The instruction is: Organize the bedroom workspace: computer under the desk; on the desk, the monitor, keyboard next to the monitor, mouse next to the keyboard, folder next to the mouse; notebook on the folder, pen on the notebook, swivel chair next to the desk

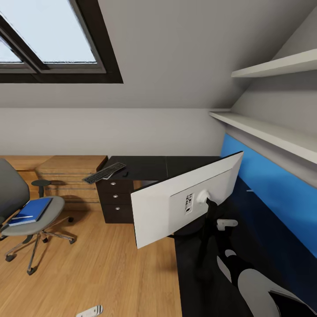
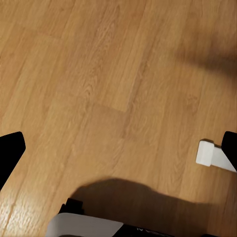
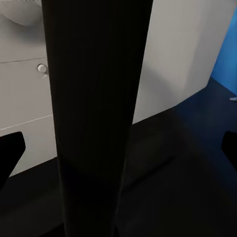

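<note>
Right claw (image 3: 118, 148) wide around monitor (image 1: 176, 207) stand on black desk (image 1: 149, 165); left claw (image 2: 118, 148) empty over wood floor (image 2: 98, 74)

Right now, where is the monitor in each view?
Head: monitor at centre right, white back toward the camera.
Right wrist: its white back behind the dark stand.
Left wrist: wood floor.
Shared landmark: blue wall, head and right wrist.

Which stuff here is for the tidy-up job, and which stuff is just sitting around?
For the job:
monitor on the desk
keyboard on the desk
swivel chair
blue folder on the chair seat, with a pen on it

Just there:
shelves
skylight
drawers
wood floor
</note>
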